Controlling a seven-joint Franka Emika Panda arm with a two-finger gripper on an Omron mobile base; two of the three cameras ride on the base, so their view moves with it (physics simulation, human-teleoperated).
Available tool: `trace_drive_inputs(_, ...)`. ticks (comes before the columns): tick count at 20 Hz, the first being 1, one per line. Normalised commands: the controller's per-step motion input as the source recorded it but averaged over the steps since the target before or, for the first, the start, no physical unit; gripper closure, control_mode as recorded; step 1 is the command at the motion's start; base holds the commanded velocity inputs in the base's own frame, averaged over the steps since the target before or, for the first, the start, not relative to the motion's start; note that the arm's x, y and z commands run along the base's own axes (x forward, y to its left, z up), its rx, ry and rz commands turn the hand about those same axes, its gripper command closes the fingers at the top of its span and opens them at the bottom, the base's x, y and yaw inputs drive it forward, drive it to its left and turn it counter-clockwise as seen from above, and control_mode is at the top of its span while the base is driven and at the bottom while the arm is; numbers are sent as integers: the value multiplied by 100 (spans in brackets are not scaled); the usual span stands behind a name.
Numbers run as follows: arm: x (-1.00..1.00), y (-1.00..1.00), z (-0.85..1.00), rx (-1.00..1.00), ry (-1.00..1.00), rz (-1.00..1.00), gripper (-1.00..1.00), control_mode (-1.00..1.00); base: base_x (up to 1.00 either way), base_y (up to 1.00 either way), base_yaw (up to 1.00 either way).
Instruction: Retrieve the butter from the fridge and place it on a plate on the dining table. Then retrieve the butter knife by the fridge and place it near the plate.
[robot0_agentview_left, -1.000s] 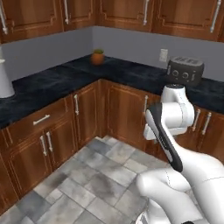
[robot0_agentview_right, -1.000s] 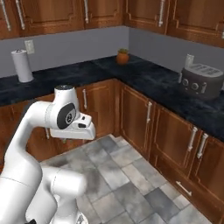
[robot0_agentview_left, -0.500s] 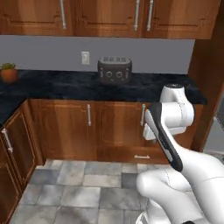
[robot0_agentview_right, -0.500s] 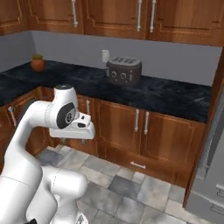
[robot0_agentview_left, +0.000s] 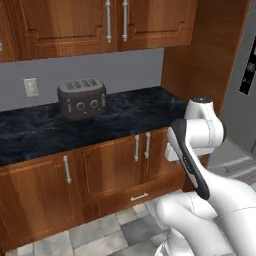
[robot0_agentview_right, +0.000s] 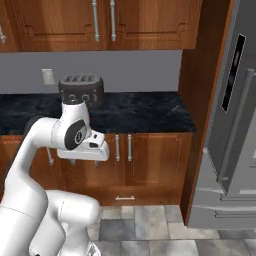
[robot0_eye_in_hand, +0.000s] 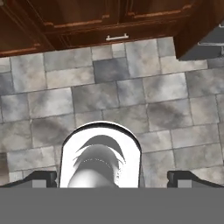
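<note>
the fridge (robot0_agentview_right: 235, 125) stands at the right, past the wooden side panel, its doors shut and the black display panel showing. a dark toaster (robot0_agentview_left: 81, 98) sits on the black countertop (robot0_agentview_left: 75, 125) under the wall cupboards. the fingers (robot0_eye_in_hand: 111, 177) are spread wide over the tiled floor (robot0_eye_in_hand: 109, 92), holding nothing.

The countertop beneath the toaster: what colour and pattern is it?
Black with pale marbled veining; the countertop shows best in the left base view.
</note>
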Motion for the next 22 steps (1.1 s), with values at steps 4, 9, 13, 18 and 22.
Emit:
trace_drive_inputs(4,0,0,0,0,0,0,-100,100,80,51,-72)
trace_drive_inputs(9,0,0,0,0,0,0,-100,100,58,50,-71)
trace_drive_inputs(13,0,0,0,0,0,0,-100,100,42,56,-38)
trace_drive_inputs(18,0,0,0,0,0,0,-100,100,44,12,-8)
trace_drive_inputs(22,0,0,0,0,0,0,-100,100,61,15,1)
